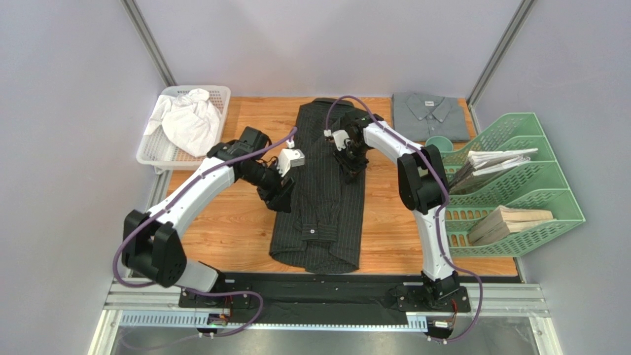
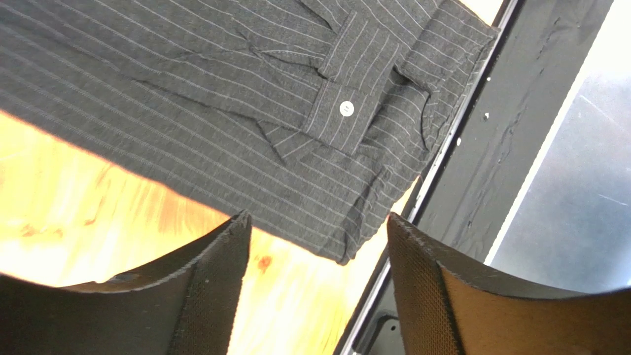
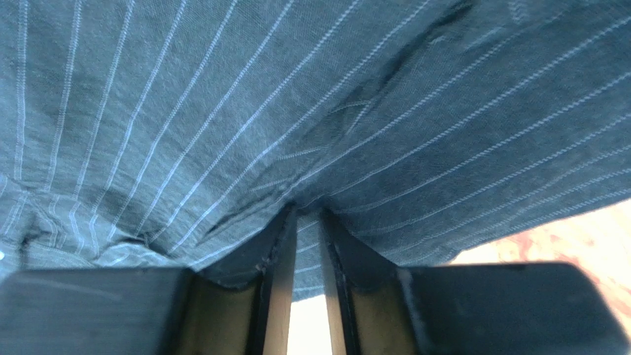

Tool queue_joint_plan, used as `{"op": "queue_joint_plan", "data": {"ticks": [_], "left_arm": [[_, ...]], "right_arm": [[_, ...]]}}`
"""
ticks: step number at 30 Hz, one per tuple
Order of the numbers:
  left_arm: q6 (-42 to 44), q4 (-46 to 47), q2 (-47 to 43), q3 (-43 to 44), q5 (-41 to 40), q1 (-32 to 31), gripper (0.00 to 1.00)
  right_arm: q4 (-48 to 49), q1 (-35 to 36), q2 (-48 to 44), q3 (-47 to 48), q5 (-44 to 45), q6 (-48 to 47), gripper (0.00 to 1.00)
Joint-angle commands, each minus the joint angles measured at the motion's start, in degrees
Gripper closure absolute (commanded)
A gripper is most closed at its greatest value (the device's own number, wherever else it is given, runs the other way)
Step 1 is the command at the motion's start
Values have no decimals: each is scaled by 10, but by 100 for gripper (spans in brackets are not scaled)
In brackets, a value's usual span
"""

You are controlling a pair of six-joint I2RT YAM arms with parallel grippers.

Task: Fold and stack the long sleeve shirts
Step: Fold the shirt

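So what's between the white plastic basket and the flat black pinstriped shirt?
The robot's left gripper hangs there over bare wooden tabletop, beside the black pinstriped shirt; top view shows it.

The wooden table (image 1: 222, 222) carries a black shirt (image 1: 326, 214) with pale pinstripes, laid in a long narrow strip down the middle from the far edge to near the front edge, a buttoned cuff lying on its front end. A folded grey shirt (image 1: 429, 115) lies at the far right. A white basket (image 1: 219, 95) sits far left, and a green rack (image 1: 555, 198) stands along the right side.
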Motion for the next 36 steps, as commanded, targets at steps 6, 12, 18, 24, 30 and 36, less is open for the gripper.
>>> {"op": "queue_joint_plan", "data": {"ticks": [6, 12, 18, 24, 30, 36], "left_arm": [[1, 48, -101, -18, -9, 11, 5], [0, 100, -177, -10, -32, 13, 1], [55, 201, -260, -53, 63, 11, 1], [115, 120, -200, -3, 159, -20, 1], [270, 171, -293, -169, 38, -96, 1], [311, 276, -347, -342, -57, -180, 1]], "right_arm": [[-16, -33, 62, 117, 82, -61, 73], [-14, -34, -61, 81, 37, -93, 64], [116, -35, -282, -75, -61, -113, 29], [304, -15, -468, -243, -191, -136, 0], [100, 57, -479, -241, -223, -305, 0], [255, 146, -664, -568, -173, -411, 0]]}}
